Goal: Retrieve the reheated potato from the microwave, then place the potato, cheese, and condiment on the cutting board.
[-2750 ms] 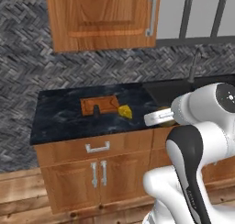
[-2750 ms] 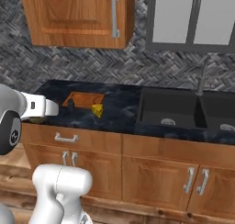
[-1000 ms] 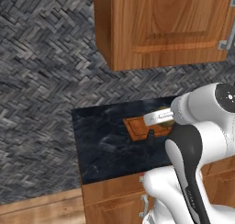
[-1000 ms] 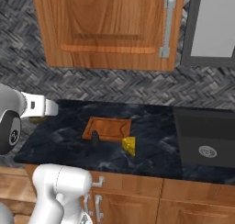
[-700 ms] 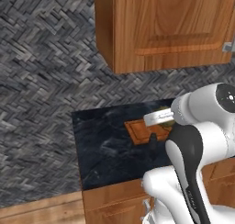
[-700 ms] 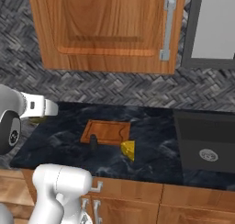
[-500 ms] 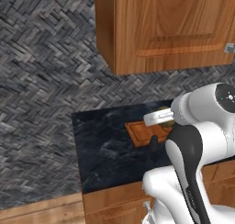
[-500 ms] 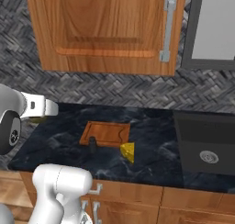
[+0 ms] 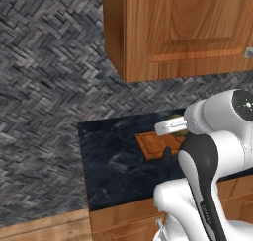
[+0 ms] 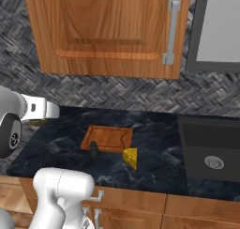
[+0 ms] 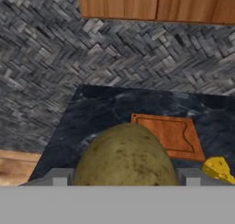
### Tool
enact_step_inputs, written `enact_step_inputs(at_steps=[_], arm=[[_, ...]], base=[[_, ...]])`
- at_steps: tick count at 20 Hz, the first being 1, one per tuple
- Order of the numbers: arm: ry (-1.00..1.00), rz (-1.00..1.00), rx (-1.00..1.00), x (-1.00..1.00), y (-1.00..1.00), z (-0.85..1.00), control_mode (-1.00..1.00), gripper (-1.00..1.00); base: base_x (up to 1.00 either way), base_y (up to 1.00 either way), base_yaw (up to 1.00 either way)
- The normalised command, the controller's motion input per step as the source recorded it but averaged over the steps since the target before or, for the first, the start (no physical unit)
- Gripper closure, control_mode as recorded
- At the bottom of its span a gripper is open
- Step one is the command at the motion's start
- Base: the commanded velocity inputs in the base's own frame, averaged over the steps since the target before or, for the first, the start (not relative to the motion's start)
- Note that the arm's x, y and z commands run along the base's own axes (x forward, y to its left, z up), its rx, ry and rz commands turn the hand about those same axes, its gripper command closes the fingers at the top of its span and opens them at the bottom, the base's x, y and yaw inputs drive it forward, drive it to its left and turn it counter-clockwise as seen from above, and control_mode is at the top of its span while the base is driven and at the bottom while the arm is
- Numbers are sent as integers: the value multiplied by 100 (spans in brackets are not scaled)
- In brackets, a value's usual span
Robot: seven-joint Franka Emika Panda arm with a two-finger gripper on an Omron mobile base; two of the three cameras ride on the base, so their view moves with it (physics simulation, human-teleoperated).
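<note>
My gripper (image 11: pixel 125 177) is shut on the potato (image 11: pixel 125 156), a tan-olive ball that bulks large low in the hand view. The hand (image 10: pixel 47 111) hangs above the counter's left end, left of the cutting board (image 10: pixel 107 138), with a bit of potato (image 10: pixel 38 123) showing under it. The orange-brown board (image 11: pixel 167 133) lies flat on the dark counter with nothing on it. A dark condiment bottle (image 10: pixel 93 149) stands at the board's front edge, and the yellow cheese wedge (image 10: pixel 131 157) lies just off its front right corner. The microwave is out of view.
A wooden wall cabinet (image 10: pixel 108 31) hangs over the counter. A dark sink (image 10: pixel 211 153) is set in the counter to the right. The counter's left edge (image 9: pixel 84 161) meets a grey herringbone wall, and base cabinet doors run below.
Both base views have shifted, so the base has driven; the counter with the board has slid across the views. The arm keeps its pose and still holds the potato.
</note>
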Motion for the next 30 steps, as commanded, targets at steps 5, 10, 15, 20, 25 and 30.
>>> enact_step_inputs(at_steps=[5,10,15,20,25,30], arm=[[0,0,0,0,0,0,100,100],[0,0,0,0,0,0,100,100],[0,0,0,0,0,0,100,100],[0,0,0,0,0,0,100,100],[0,0,0,0,0,0,100,100],[0,0,0,0,0,0,100,100]], base=[[2,0,1],[0,0,0],[23,-1,1],[70,-5,6],[5,0,1],[0,0,0]])
